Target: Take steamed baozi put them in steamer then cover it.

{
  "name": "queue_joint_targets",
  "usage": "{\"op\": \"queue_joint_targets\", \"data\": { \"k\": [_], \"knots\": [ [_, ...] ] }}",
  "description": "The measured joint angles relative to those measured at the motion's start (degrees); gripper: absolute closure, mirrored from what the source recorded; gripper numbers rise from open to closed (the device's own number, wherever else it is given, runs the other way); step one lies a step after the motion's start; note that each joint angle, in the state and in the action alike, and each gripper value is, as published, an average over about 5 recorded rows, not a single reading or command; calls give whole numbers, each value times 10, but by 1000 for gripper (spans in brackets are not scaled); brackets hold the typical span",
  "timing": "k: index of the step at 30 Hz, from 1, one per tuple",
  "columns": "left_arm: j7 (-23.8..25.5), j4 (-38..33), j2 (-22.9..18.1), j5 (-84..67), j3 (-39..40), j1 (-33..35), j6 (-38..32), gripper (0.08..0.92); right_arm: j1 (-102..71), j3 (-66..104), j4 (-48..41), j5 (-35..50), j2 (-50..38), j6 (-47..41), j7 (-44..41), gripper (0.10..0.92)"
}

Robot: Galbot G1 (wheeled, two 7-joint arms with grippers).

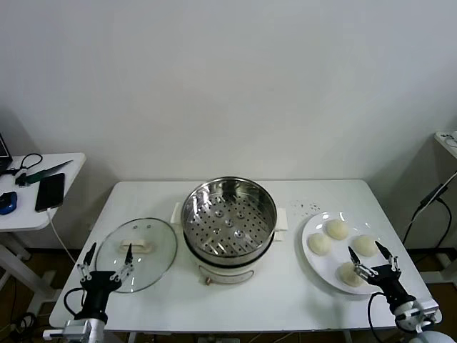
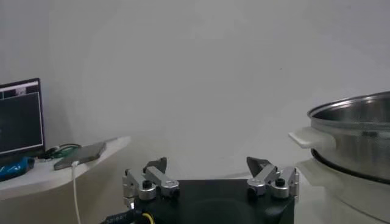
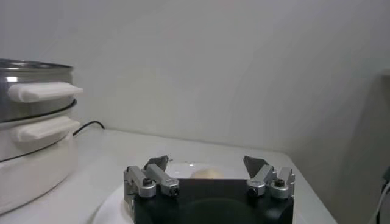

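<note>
No readable writing shows. On the white surface (image 1: 235, 300), the left hand (image 1: 107, 261) hovers spread and empty at the near edge of a glass lid (image 1: 137, 254). The uncovered steamer (image 1: 228, 229) stands at centre. Four buns (image 1: 337, 229) sit on a plate (image 1: 308, 230); the right hand (image 1: 371, 260), spread, empty, partly hides the nearest.

We see the steamer (image 1: 229, 218) as polished, mirror-bright steel with a perforated tray, on a glossy white plastic-looking base. The lid (image 1: 136, 245) looks like clear glass; the steamed baozi (image 1: 337, 229) look smooth and matt on a glossy white plate (image 1: 312, 229), over a smooth matt white desk (image 1: 235, 296).
</note>
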Motion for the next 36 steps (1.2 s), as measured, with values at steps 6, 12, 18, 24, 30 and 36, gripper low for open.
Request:
{"op": "queue_joint_targets", "data": {
  "k": [6, 12, 18, 24, 30, 36],
  "knots": [
    [-2, -2, 1, 0, 2, 1, 0, 177, 27, -4, -13, -31, -40, -22, -37, 203],
    [-4, -2, 6, -3, 5, 2, 1, 177, 85, -30, -50, -76, -117, -50, -109, 203],
    [-3, -2, 11, -6, 6, 1, 3, 177, 191, -103, -114, -131, -203, -60, -201, 203],
    [-3, -2, 15, -10, 5, 1, 8, 177, 344, -243, -184, -194, -266, -57, -294, 203],
    [-4, 0, 17, -13, 3, -1, 11, 177, 516, -430, -250, -233, -292, -52, -364, 203],
    [-5, 6, 19, -14, -1, -2, 13, 177, 668, -606, -313, -252, -290, -49, -408, 203]
  ]
}}
